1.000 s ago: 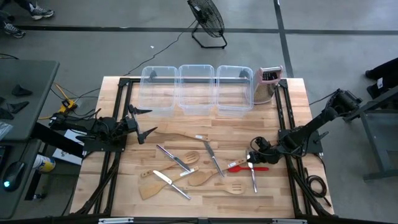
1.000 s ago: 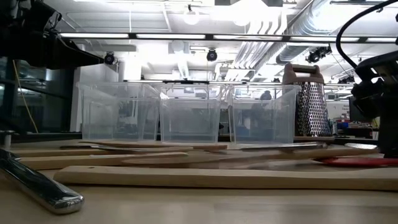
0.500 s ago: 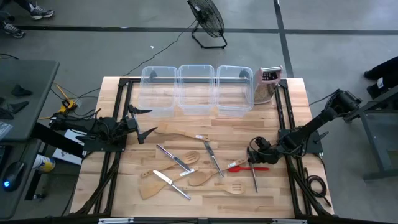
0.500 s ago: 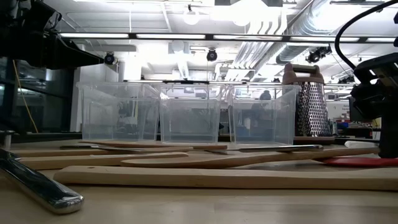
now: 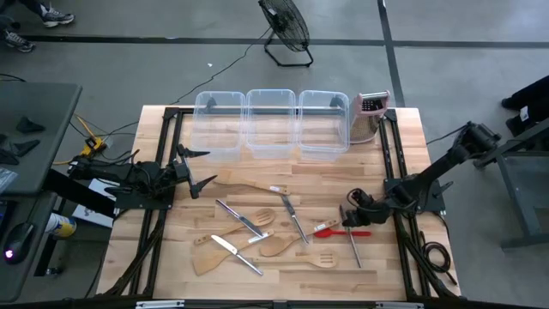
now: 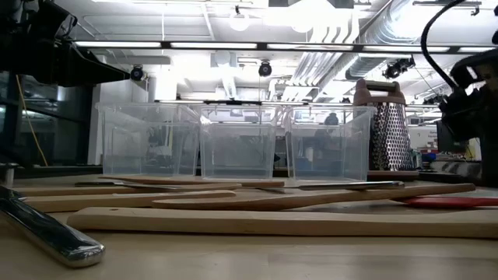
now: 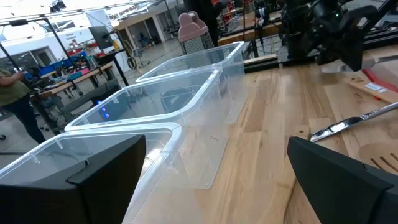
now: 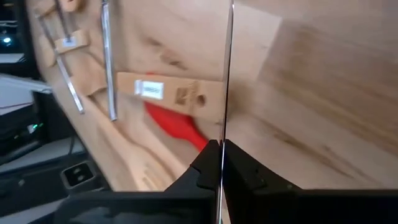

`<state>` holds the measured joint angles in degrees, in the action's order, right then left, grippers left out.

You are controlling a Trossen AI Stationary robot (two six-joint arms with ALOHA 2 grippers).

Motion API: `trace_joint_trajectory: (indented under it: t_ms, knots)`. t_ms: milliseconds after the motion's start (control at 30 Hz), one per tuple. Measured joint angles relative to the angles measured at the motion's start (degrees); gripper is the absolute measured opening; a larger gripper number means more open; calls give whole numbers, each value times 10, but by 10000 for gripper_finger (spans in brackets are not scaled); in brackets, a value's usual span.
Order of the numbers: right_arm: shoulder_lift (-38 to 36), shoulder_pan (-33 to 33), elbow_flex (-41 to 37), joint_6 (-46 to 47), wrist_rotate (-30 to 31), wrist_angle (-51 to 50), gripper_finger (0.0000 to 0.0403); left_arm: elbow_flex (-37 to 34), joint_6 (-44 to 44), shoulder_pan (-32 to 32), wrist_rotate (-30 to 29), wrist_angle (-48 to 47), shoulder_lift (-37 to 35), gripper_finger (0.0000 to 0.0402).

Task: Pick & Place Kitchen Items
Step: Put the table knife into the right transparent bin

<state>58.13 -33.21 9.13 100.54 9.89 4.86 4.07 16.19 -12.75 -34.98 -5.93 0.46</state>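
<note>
High view: three tubs (image 5: pixel 271 120) (clear plastic), one red spatula (image 5: pixel 328 230).

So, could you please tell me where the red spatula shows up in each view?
High view: red spatula, right of centre on the table.
Low view: flat red strip at the right edge.
Left wrist view: red sliver at the far right edge.
Right wrist view: centre, beside a labelled wooden handle.
Shared landmark: box grater, absent from the right wrist view.
</note>
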Motion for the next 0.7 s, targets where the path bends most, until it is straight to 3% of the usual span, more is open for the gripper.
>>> trace_joint_trajectory:
  t_ms: [333, 700]
  knots:
    - [-90, 20, 36, -55, -14, -41, 3, 0, 0, 0, 0, 0, 0, 388]
    - [-151, 123, 187, -215, -29, -181, 3, 0, 0, 0, 0, 0, 0, 388]
